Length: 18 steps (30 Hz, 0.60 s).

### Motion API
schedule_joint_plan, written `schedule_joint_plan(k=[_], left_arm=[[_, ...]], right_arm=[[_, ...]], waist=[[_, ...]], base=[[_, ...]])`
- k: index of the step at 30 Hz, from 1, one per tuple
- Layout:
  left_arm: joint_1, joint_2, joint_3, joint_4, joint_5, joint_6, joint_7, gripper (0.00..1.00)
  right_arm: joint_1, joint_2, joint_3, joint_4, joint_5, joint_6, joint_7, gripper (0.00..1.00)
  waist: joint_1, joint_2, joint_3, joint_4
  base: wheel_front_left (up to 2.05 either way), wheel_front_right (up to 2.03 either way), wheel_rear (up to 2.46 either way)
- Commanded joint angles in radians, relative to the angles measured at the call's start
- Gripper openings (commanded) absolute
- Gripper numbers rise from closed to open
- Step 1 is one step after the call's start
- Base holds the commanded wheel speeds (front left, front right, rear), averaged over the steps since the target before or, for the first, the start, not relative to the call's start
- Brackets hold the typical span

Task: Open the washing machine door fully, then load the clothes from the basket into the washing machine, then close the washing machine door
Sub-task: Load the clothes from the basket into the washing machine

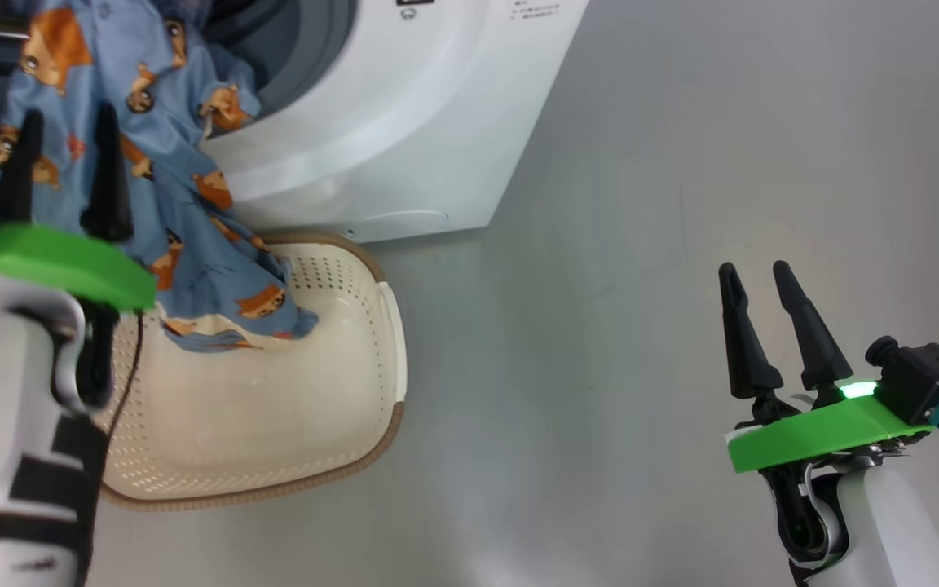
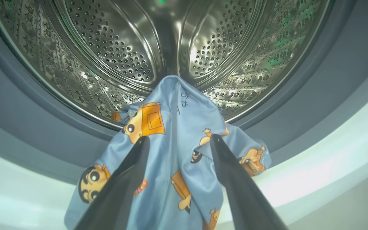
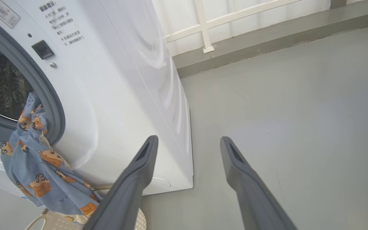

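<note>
You have the clothes at the upper left of the head view: light blue fabric printed with orange-brown cartoon figures. It is draped out of the mouth of the washing machine and down its white front. Its lower end lies inside the cream perforated basket, which stands on the floor just below the opening. In the left wrist view the top of the garment lies over the grey seal, its upper edge reaching past the rim into the steel drum.

Your left gripper sits at the left edge of the head view with its fingers spread wide. The fabric shows between them, unpinched; you cannot tell whether they touch it. Your right gripper, at the lower right, is also spread wide, holding nothing, over bare grey floor well apart from the machine.
</note>
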<state>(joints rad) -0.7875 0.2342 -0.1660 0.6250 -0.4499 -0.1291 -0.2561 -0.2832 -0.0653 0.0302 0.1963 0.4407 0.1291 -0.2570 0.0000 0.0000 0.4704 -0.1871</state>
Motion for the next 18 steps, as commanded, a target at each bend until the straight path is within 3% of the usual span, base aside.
schedule_joint_plan(k=[1, 18], left_arm=[[0.053, 0.032, 0.044, -0.048, 0.015, -0.002, -0.006, 1.0], [0.431, -0.013, 0.149, -0.262, 0.088, -0.002, -0.006, 1.0]], right_arm=[[0.033, -0.011, 0.016, -0.017, -0.005, 0.002, -0.005, 1.0], [0.094, -0.056, -0.001, -0.007, 0.006, 0.002, -0.005, 1.0]], waist=[[0.0, 0.0, -0.029, 0.02], [0.0, 0.0, -0.122, 0.063]], base=[[0.0, 0.0, 0.0], [0.0, 0.0, 0.0]])
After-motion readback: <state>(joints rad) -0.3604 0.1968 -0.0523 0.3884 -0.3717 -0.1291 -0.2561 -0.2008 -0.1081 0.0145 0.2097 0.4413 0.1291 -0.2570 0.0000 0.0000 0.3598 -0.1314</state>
